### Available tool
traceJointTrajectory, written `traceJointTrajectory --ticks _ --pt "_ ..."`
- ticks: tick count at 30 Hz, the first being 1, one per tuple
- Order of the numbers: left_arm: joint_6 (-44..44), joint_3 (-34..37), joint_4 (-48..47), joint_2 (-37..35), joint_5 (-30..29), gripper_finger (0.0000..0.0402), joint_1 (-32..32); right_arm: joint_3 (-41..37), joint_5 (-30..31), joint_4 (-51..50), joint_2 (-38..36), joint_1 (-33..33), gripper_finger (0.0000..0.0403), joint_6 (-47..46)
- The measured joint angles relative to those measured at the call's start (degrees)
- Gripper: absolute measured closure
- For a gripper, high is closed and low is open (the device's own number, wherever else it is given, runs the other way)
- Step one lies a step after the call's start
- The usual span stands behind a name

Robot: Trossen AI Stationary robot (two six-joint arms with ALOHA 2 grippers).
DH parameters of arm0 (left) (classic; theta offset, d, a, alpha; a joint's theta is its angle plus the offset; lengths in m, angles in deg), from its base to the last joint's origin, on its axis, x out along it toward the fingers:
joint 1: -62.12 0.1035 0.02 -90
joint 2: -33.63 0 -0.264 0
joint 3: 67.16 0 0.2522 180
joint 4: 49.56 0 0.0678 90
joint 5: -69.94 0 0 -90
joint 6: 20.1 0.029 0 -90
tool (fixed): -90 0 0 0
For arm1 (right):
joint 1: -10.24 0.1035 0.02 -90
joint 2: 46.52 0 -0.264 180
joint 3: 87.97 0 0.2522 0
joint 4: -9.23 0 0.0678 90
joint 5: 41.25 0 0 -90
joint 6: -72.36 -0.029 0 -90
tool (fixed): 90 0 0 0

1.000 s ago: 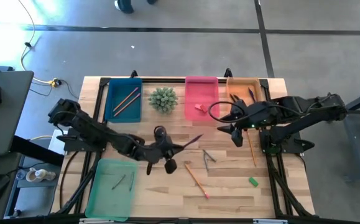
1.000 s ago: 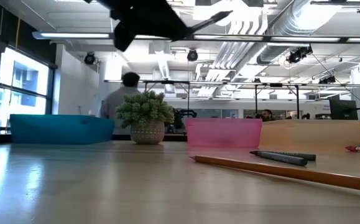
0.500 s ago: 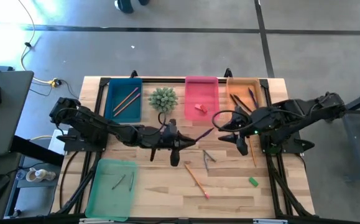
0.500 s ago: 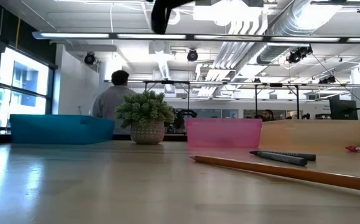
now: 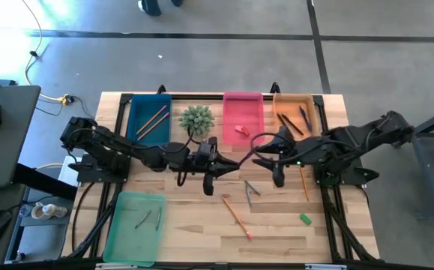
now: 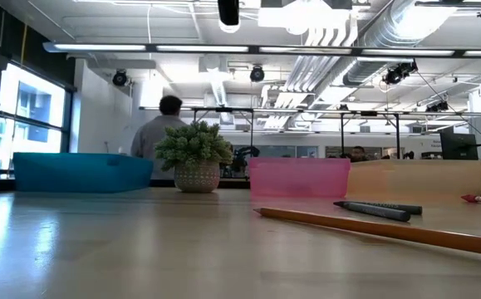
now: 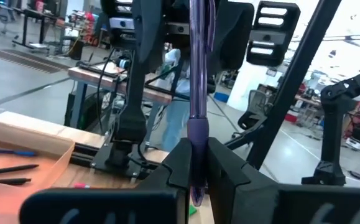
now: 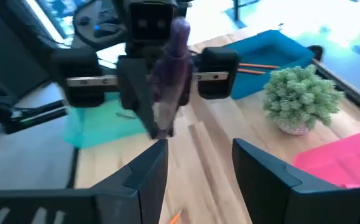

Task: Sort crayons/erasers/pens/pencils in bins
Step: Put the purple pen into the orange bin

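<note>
Left pincer grips a slender dark purple pen; right pincer, open, could knock it loose mid-handover

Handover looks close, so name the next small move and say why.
Probably ease the right gripper forward until its open fingers straddle the purple pen, then close. The left gripper is shut on the pen above mid-table, its free end pointing at the right gripper, which has not yet reached it.
</note>
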Motion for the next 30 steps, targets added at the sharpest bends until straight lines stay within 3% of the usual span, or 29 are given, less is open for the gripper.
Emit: traceJointTrajectory --ticks 7,15,27,30 --pt "-0.02 0.00 0.44 0.02 2.45 0.0387 1.00 -0.01 0.60 7.78 3.74 -0.02 0.0231 2.62" --pt "-0.02 0.00 0.45 0.03 3.18 0.0387 1.07 -0.01 2.71 9.04 5.57 -0.02 0.0239 1.65" --pt "0.46 0.00 0.00 0.04 2.56 0.0387 1.16 0.00 2.18 9.14 5.56 0.00 0.0380 1.66" --pt "1.50 -0.02 -0.76 0.04 2.73 0.0387 1.38 -0.01 2.16 8.91 5.56 0.00 0.0393 1.76"
